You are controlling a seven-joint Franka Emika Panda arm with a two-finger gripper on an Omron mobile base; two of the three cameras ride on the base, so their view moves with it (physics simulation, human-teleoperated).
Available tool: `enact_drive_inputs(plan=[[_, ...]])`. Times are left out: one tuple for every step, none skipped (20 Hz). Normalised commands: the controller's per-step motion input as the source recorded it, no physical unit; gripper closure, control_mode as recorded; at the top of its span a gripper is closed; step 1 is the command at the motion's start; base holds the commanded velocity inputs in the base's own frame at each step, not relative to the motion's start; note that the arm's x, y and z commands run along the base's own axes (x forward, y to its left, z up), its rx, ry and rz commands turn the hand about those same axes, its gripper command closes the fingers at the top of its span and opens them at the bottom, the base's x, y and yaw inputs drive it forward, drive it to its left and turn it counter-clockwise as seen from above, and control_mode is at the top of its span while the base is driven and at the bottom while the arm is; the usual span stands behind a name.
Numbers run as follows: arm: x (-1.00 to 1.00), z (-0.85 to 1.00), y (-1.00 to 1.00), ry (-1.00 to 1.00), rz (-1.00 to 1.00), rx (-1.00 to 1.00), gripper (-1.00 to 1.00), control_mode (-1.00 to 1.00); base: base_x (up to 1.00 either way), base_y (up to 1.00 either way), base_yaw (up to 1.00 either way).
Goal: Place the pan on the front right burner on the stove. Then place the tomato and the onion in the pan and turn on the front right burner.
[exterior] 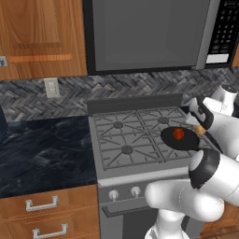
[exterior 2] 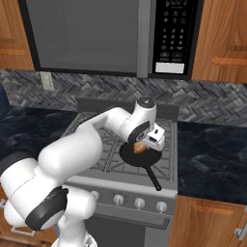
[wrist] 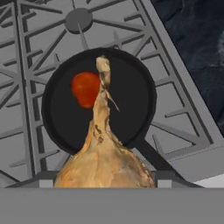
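Fingers (wrist: pixel 103 181) are spread wide around the onion (wrist: pixel 103 162), which is gripped and hangs over the near edge of the pan (wrist: pixel 98 98). Pan sits on the front right burner of the stove (exterior: pixel 140 144), handle toward the near right. Tomato (wrist: pixel 85 89) lies inside, left of centre. Risk: released this near the rim, the round onion could roll over the near edge onto the grate, or knock the tomato. Burner knob not yet attended to.
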Motion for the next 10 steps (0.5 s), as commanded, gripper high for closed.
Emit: enact_drive_inputs(plan=[[0.00,-0.04,0.29,0.05,0.00,0.00,1.00,-1.00,0.00,0.00,0.00],[0.00,-0.05,0.32,0.05,0.00,-0.01,1.00,-1.00,0.00,0.00,0.00],[0.00,-0.11,0.33,0.02,0.00,-0.06,1.00,-1.00,0.00,0.00,0.00],[0.00,-0.16,0.31,0.00,0.00,-0.08,1.00,-1.00,0.00,0.00,0.00],[0.00,-0.21,0.29,0.00,0.00,-0.11,1.00,-1.00,0.00,0.00,0.00],[0.00,-0.24,0.22,0.00,0.00,-0.08,1.00,-1.00,0.00,0.00,0.00],[0.00,-0.29,0.21,0.00,0.00,-0.05,1.00,-1.00,0.00,0.00,0.00],[0.00,-0.30,0.21,0.00,0.00,-0.04,1.00,-1.00,0.00,0.00,0.00],[0.00,-0.35,0.20,0.00,0.00,-0.03,1.00,-1.00,0.00,0.00,0.00],[0.00,-0.37,0.19,0.00,0.00,-0.02,1.00,-1.00,0.00,0.00,0.00]])
